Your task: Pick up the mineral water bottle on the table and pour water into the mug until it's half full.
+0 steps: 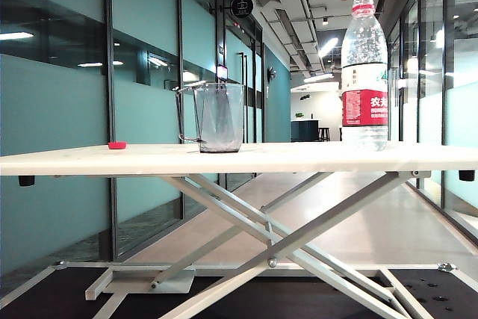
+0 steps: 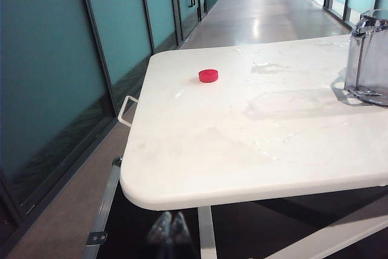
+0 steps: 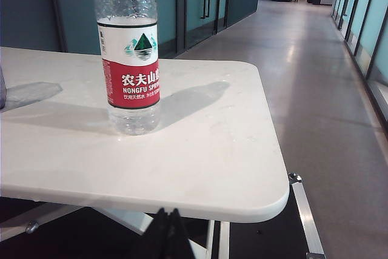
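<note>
My two arms are back at the near edge of the table (image 1: 299,156), above the top, and nothing is held yet. My right gripper (image 3: 168,230) has its fingers pressed together, closed on nothing. My left gripper (image 2: 170,230) shows only as a blurred tip at the bottom of its picture, and its fingers seem together too.

The bottle (image 1: 364,72) stands upright on the right part of the table, well apart from the mug (image 1: 216,117), which stands near the middle. The small red cap (image 1: 116,145) lies alone on the far left, so I judge the bottle is already open.

The step now is to reach for the bottle with my right gripper. To do it well I must first open the fingers wide, come level to the label, and close gently, because a soft open bottle can spill when it is squeezed. I must keep it upright on the way to the mug.

The bottle holds water up to about the top of the label. The mug looks empty, but I cannot be sure through the glass.
</note>
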Robot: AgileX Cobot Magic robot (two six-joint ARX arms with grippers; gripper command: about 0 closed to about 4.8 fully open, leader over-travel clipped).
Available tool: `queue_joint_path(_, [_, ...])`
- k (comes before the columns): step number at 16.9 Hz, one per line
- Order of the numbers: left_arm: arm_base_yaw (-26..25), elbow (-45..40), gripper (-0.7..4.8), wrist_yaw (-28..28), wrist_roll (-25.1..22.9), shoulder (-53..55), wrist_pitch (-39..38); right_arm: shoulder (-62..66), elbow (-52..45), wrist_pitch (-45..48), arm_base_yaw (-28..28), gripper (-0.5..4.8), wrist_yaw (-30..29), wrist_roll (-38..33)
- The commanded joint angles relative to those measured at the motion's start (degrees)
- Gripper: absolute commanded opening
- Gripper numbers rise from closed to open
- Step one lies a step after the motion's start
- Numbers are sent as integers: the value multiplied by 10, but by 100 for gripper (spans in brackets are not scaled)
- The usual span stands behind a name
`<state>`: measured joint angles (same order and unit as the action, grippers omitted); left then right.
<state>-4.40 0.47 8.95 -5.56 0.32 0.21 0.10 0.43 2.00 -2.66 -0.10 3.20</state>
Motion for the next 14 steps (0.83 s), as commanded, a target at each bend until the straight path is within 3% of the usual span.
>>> queue_joint_path(1, [0,1,-5,3,0,1,6,-1,-1,8,0,-8,0,-2])
queue_joint_path(7, [0,1,-5,3,1,1,7,-1,-1,8,0,-8,-1,-2])
queue_joint_path(9, [0,1,-5,23,40,1,7,-1,-1,8,0,-8,0,-2])
queue_joint_path(11, [0,1,-5,96,56,1,7,-1,-1,9,0,-8,-1,-2])
queue_joint_path(14, [0,1,-5,305,53,1,8,-1,-1,9,0,-8,-40,-6])
